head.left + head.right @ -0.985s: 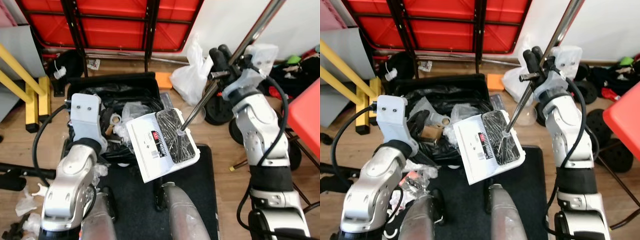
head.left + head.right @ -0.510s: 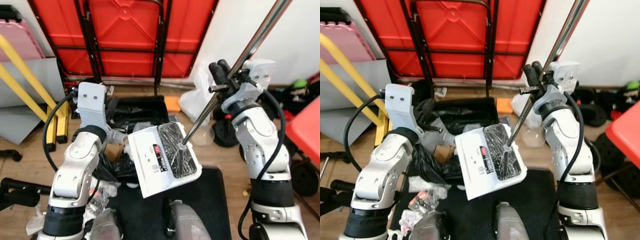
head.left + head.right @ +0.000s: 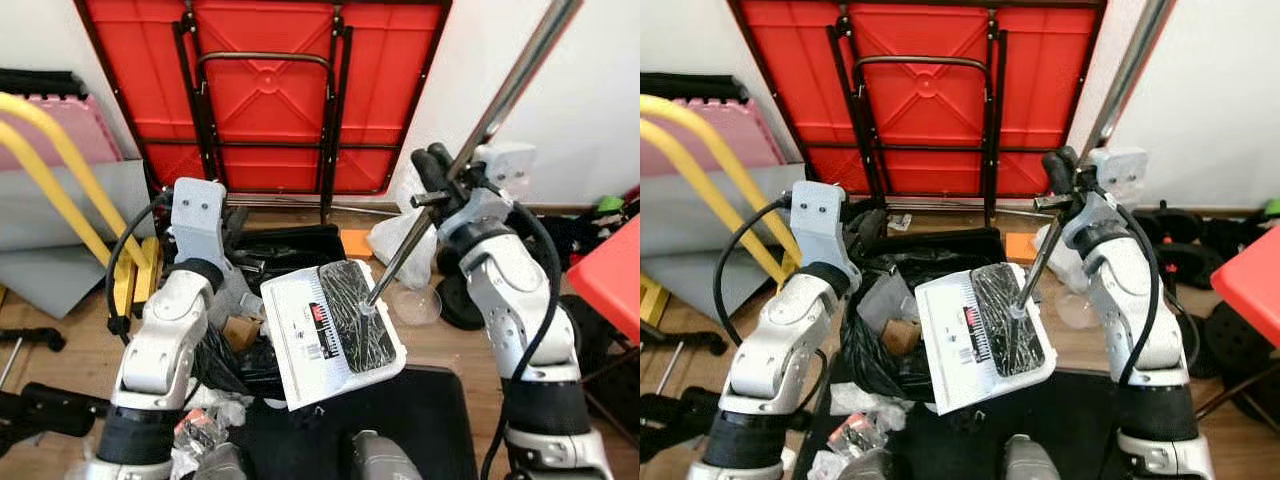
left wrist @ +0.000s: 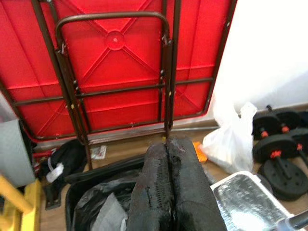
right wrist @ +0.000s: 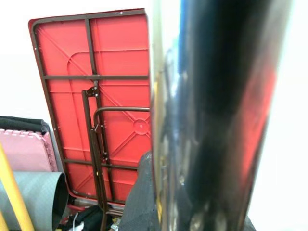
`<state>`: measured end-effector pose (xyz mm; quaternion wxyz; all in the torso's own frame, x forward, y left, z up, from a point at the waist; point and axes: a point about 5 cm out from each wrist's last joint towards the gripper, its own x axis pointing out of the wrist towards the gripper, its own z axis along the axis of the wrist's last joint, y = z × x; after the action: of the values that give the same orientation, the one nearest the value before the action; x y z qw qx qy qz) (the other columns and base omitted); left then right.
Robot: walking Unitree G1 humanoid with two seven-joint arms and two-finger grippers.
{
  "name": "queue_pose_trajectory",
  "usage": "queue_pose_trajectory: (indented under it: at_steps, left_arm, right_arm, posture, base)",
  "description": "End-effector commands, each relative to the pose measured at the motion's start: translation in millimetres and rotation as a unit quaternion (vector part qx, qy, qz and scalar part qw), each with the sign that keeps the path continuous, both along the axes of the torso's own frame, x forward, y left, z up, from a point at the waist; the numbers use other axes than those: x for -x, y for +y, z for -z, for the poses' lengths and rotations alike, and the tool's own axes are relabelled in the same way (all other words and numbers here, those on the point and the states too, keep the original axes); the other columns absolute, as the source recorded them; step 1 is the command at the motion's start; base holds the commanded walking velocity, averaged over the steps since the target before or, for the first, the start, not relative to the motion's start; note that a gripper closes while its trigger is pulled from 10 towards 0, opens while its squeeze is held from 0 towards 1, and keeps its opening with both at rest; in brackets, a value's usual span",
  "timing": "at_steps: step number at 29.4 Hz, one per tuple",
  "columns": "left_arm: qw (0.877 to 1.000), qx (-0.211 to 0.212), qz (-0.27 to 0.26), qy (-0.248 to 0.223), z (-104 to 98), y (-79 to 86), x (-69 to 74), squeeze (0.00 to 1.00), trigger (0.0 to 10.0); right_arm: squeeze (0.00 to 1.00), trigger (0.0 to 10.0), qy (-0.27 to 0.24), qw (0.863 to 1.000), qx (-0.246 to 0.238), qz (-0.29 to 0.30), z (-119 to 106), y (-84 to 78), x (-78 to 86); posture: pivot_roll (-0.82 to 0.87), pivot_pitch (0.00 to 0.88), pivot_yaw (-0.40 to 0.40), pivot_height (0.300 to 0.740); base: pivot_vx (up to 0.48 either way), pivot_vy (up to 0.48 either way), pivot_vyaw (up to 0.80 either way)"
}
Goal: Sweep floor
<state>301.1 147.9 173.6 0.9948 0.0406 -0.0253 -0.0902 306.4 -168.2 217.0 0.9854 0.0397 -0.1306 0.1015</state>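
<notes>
**Dustpan Lifted Over a Cluttered Floor**

Wooden floor point(image 3: 60, 330) runs up to a white wall where a folded red table point(image 3: 270, 90) leans, with a pink mat point(image 3: 70, 120) and yellow bars point(image 3: 60, 170) toward the left corner. A black bag point(image 3: 930, 270) of rubbish lies open on the floor below the table, a white plastic bag point(image 3: 395, 235) and dumbbell weights point(image 3: 1175, 250) to its right, crumpled scraps point(image 3: 855, 435) near the robot's feet.

The right gripper point(image 3: 440, 180) is clamped around the steel pole point(image 3: 500, 100) of the long-handled dustpan point(image 3: 335, 325), whose white pan hangs tilted in the air over a black mat point(image 3: 400, 420), crinkled clear film over its dark panel. The left gripper point(image 4: 168, 192) hovers above the bag with its fingers pressed together, holding nothing.

The pan holds nothing to be emptied into the bag. The risk is collision: a swing of the pole could knock the pan against the left arm.
</notes>
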Motion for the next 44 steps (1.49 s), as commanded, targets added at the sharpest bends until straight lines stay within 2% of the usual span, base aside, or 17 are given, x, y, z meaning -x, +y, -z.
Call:
queue_pose_trajectory:
  at_steps: [1,6,30,39,44]
  left_arm:
    - [0.999,-0.006,0.050,0.013,6,-6.4,1.3,0.00,10.0]
    - [0.999,0.009,0.048,0.003,4,-7.4,1.2,0.00,10.0]
    - [0.999,0.002,0.044,0.001,8,-5.6,0.0,0.00,10.0]
    - [0.999,-0.025,0.030,0.021,18,-4.1,4.8,0.00,10.0]
    - [0.999,-0.028,0.027,0.025,21,-1.7,5.7,0.00,10.0]
  right_arm:
    - [0.00,10.0,-0.030,1.000,-0.003,0.003,-12,-1.0,5.2]
    - [0.00,10.0,-0.028,1.000,-0.003,0.002,-11,-0.9,5.7]
    - [0.00,10.0,-0.022,1.000,-0.003,0.000,-10,1.1,5.0]
    - [0.00,10.0,0.008,1.000,0.005,-0.007,9,5.9,12.5]
    - [0.00,10.0,0.012,1.000,0.005,-0.009,12,8.1,14.2]
  posture:
    - [-0.17,0.078,-0.077,0.740]
    - [-0.16,0.078,-0.084,0.740]
    - [-0.17,0.087,-0.090,0.740]
    - [-0.16,0.093,-0.089,0.740]
    - [-0.16,0.096,-0.088,0.740]
  base:
    - [0.480,0.000,0.00]
    - [0.288,0.000,0.00]
    - [0.040,0.000,0.00]
    - [0.000,0.000,0.00]
    - [0.000,0.000,0.00]
